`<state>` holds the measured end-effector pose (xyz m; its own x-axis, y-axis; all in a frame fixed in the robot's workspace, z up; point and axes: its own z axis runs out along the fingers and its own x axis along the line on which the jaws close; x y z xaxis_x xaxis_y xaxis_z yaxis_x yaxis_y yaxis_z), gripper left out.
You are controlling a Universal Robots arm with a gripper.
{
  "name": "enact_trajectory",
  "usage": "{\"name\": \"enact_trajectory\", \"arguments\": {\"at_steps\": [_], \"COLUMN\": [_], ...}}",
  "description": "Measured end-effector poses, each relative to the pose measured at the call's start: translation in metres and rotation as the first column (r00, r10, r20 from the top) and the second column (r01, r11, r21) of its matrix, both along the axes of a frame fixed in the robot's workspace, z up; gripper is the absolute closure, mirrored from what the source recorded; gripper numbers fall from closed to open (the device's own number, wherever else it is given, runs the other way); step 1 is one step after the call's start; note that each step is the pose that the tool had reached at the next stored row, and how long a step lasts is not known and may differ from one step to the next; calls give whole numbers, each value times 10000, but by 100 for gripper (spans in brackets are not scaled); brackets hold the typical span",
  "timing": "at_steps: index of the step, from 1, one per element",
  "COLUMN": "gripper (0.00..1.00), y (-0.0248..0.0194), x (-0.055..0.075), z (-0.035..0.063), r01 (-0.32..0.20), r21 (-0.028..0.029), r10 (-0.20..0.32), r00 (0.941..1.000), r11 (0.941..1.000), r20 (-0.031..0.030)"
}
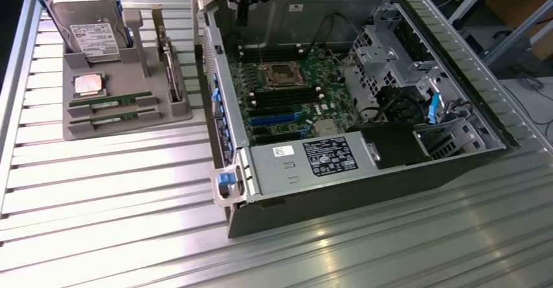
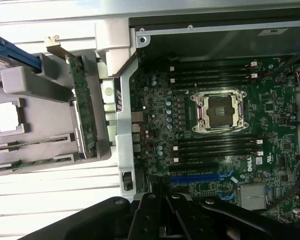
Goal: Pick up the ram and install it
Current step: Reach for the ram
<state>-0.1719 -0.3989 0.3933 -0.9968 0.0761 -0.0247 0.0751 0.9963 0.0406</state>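
My gripper (image 1: 245,15) hangs above the far side of the open computer case (image 1: 346,191), fingers pressed together and empty. The ram (image 1: 111,100) lies in the gray tray (image 1: 95,130), exterior view's left. To grasp well, I think fingers must straddle its long edges.
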Motion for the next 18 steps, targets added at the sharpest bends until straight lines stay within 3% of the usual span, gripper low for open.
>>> {"name": "enact_trajectory", "arguments": {"at_steps": [18], "gripper": [90], "y": [0], "x": [-67], "z": [0], "r01": [0], "r21": [0], "r10": [0], "r00": [10000], "r11": [10000], "r20": [0]}}
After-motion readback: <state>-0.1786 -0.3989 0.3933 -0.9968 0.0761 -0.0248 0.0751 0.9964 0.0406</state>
